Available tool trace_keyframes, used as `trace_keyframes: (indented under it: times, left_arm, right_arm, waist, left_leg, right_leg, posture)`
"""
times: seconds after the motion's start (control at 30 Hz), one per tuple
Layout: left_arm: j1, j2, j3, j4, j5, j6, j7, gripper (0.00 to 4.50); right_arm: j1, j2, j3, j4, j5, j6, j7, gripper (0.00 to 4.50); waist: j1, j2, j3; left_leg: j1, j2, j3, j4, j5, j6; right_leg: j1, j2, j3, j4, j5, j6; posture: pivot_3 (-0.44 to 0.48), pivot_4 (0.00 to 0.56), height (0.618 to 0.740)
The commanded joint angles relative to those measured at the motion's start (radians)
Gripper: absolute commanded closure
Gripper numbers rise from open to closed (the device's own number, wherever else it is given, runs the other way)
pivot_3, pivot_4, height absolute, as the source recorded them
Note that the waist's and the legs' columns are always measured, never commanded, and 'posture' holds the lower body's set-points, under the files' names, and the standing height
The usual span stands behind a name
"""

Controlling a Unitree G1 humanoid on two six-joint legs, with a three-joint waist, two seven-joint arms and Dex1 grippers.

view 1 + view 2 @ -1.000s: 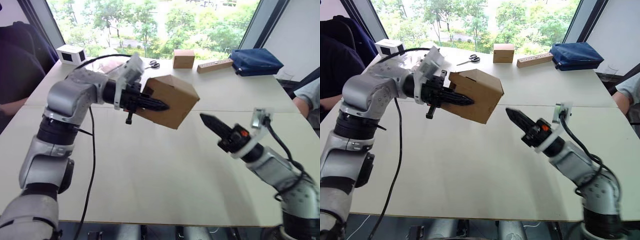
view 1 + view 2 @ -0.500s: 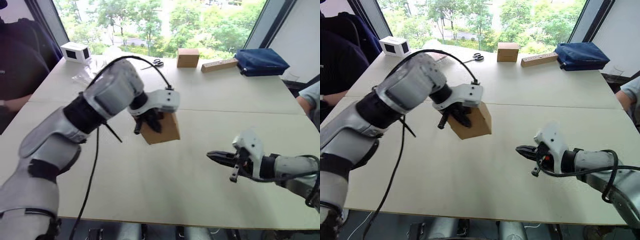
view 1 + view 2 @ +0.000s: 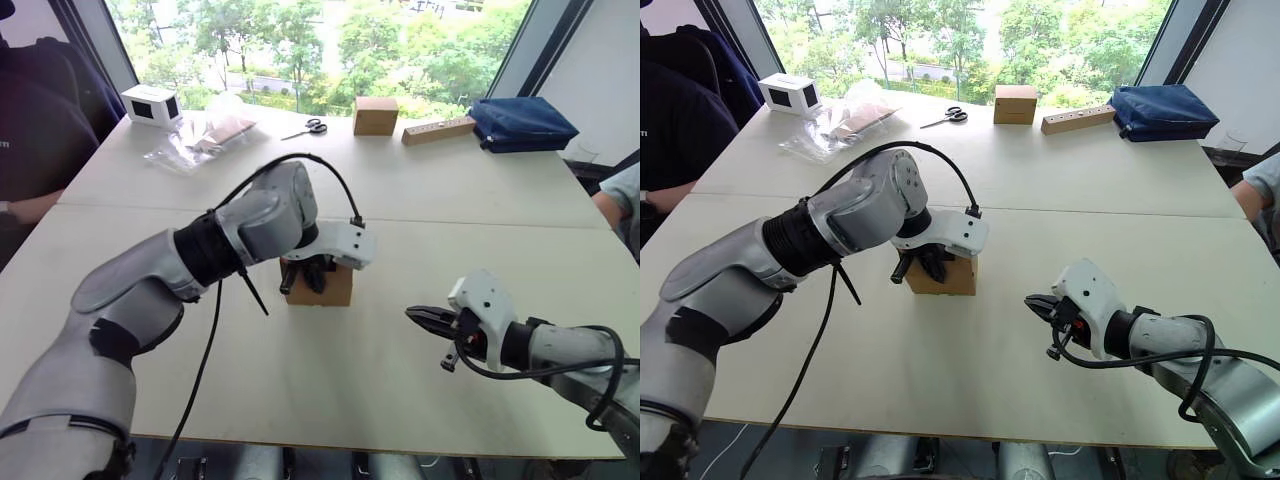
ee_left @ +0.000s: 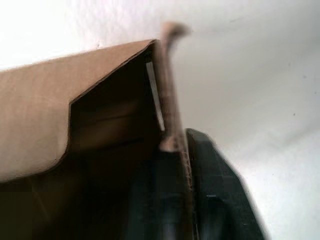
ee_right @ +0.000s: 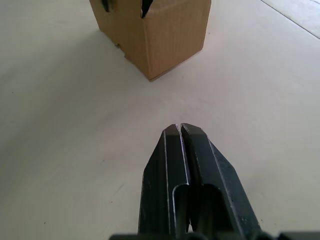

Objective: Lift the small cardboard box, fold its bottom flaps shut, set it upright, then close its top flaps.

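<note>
**Box down on the table, top flaps next**

On the table (image 3: 420,190), the small cardboard box (image 3: 322,287) is seen upright, one wall pinched between the fingers of the left tool (image 3: 306,276). Beside the box, the right tool (image 3: 418,316) is held shut and empty. The box should probably be kept steadied while flaps get pushed inward. Counted: one small box, two tools.
</note>
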Motion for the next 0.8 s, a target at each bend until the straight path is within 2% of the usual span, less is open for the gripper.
trace_keyframes:
  times: [0.03, 0.07, 0.1, 0.23, 0.27, 0.4, 0.47, 0.57, 0.67, 0.8]
  left_arm:
    - [-0.022, 0.003, 0.033, -0.032, -0.004, 0.013, -0.015, 2.52]
    - [-0.029, -0.001, 0.04, -0.022, -0.008, 0.023, -0.015, 2.31]
    - [-0.035, -0.002, 0.047, -0.014, -0.01, 0.028, -0.016, 1.72]
    - [-0.068, -0.009, 0.079, 0.025, -0.03, 0.063, -0.021, 0.22]
    - [-0.088, -0.008, 0.103, 0.044, -0.054, 0.066, -0.023, 0.09]
    - [-0.167, 0.028, 0.197, 0.109, -0.175, 0.068, -0.024, 0.09]
    - [-0.175, 0.084, 0.27, 0.129, -0.277, 0.038, -0.024, 0.09]
    - [-0.129, 0.104, 0.421, 0.185, -0.336, -0.011, -0.01, 0.09]
    - [-0.05, 0.076, 0.631, 0.248, -0.383, -0.071, 0.138, 0.09]
    - [0.12, 0.094, 0.832, 0.19, -0.443, -0.141, 0.25, 0.09]
  right_arm:
    - [-0.01, -0.001, -0.034, -0.001, -0.021, -0.016, 0.025, 4.5]
    - [-0.017, -0.001, -0.032, 0.007, -0.026, -0.017, 0.031, 4.5]
    - [-0.024, 0.0, -0.03, 0.013, -0.03, -0.017, 0.037, 4.5]
    - [-0.053, 0.009, -0.02, 0.033, -0.04, -0.015, 0.056, 4.5]
    - [-0.062, 0.01, -0.017, 0.04, -0.039, -0.016, 0.064, 4.5]
    - [-0.092, 0.023, -0.029, 0.066, -0.01, -0.011, 0.11, 4.5]
    - [-0.146, 0.06, -0.051, 0.106, 0.054, -0.005, 0.131, 4.5]
    - [-0.245, 0.109, -0.055, 0.187, 0.091, -0.02, 0.158, 4.5]
    - [-0.347, 0.149, -0.023, 0.28, 0.069, -0.049, 0.183, 4.5]
    - [-0.459, 0.199, 0.019, 0.389, 0.033, -0.091, 0.218, 4.5]
  waist:
    - [0.0, 0.0, 0.0]
    - [0.0, 0.0, 0.0]
    - [0.0, 0.0, 0.0]
    - [0.0, 0.0, 0.0]
    - [0.0, 0.0, 0.0]
    - [-0.001, 0.0, 0.0]
    - [-0.005, 0.0, 0.0]
    - [-0.011, 0.002, -0.001]
    - [-0.007, 0.002, -0.001]
    - [-0.008, 0.002, -0.001]
  left_leg:
    - [0.0, 0.0, 0.0, 0.0, 0.0, 0.0]
    - [0.0, 0.0, 0.0, 0.0, 0.0, 0.0]
    - [0.0, 0.0, 0.0, 0.0, 0.0, 0.0]
    - [0.0, 0.0, 0.0, 0.0, 0.0, 0.0]
    - [0.0, 0.0, 0.0, 0.0, 0.0, 0.0]
    - [0.0, 0.0, 0.0, 0.0, 0.0, 0.0]
    - [0.0, 0.0, 0.0, 0.0, 0.0, 0.0]
    - [0.002, 0.001, 0.0, 0.0, 0.0, 0.0]
    - [0.002, 0.001, 0.0, 0.0, 0.0, 0.0]
    - [0.002, 0.0, 0.0, 0.001, 0.0, -0.001]
  right_leg:
    - [0.0, 0.0, 0.0, 0.0, 0.0, 0.0]
    - [0.0, 0.0, 0.0, 0.0, 0.0, 0.0]
    - [0.0, 0.0, 0.0, 0.001, 0.0, 0.0]
    - [0.0, 0.0, 0.0, 0.001, 0.0, 0.0]
    - [0.0, 0.0, 0.0, 0.001, 0.0, 0.0]
    - [0.0, 0.0, 0.0, 0.001, 0.0, 0.001]
    - [0.0, 0.0, 0.0, 0.001, 0.0, 0.001]
    - [0.0, 0.0, 0.0, 0.003, 0.001, 0.001]
    - [0.0, 0.0, 0.0, 0.006, 0.001, 0.001]
    - [-0.001, 0.0, 0.0, 0.01, 0.001, 0.002]
  posture:
    - [0.0, 0.15, 0.74]
    - [0.0, 0.15, 0.74]
    - [0.0, 0.15, 0.74]
    - [0.0, 0.15, 0.74]
    - [0.0, 0.15, 0.74]
    - [0.0, 0.15, 0.74]
    - [0.0, 0.15, 0.74]
    - [0.0, 0.15, 0.74]
    - [0.0, 0.15, 0.74]
    - [0.0, 0.15, 0.74]
